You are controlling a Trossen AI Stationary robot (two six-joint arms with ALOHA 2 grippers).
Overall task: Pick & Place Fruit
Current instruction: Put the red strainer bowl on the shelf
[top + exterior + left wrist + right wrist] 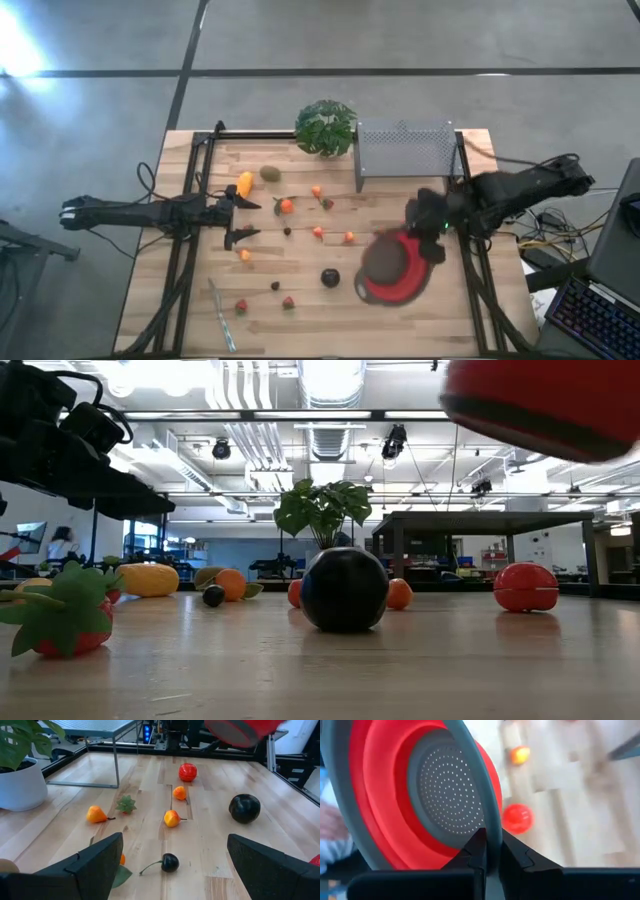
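Note:
A red colander with a grey rim [392,272] hangs above the table's right half, with my right gripper [436,240] shut on it; it also shows in the low view as the colander [550,400] at the top. Fruit lies scattered on the table: a dark round one [330,278], a yellow-orange piece [245,184], a kiwi [270,173], small orange balls [318,232] and strawberries [289,302]. A red apple [517,817] rests on the table under the colander. My left gripper [245,220] waits open at the left, touching nothing. My right gripper pinches the colander's grey rim [492,837] between its two fingers [476,855], which lie across the rim. The fingers slant down from the table's right side. The colander is lifted clear of the table and tilted, its perforated grey bottom [447,790] facing the wrist camera.
A potted green plant [325,127] and a grey mesh rack [405,150] stand at the far edge. A thin pale stick [222,315] lies near the front left. Black rails run along both sides of the table.

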